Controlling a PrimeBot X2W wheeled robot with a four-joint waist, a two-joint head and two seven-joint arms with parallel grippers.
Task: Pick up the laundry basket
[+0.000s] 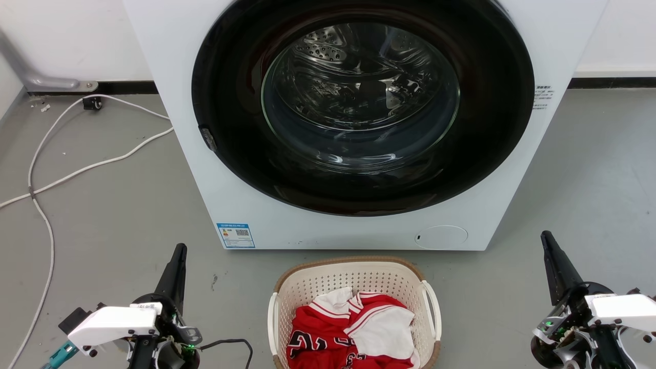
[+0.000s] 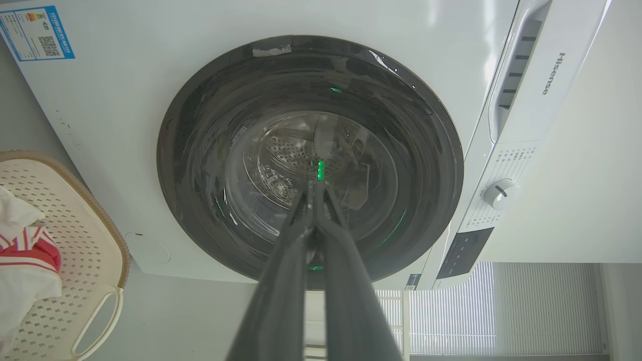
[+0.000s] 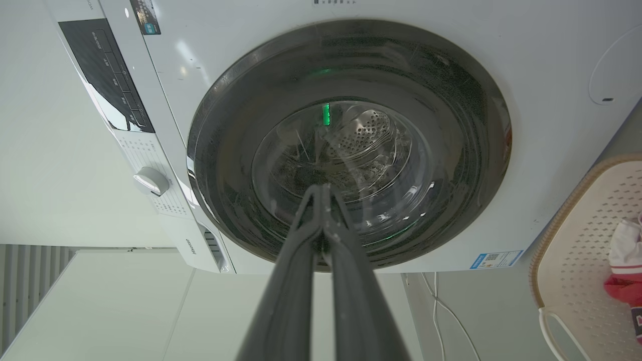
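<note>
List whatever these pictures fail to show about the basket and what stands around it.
- laundry basket: its near end is cut off by the bottom edge of the head view.
- Basket floor: hidden under the red and white clothes in the head view.
- Inside the washing machine: the drum is partly obscured by reflections on the door glass in every view.
- blue label: the print is too small to read in the head view.

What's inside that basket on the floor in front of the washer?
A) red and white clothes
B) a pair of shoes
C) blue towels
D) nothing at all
A: red and white clothes lie heaped inside the laundry basket, which stands on the floor in front of the washing machine.
</note>
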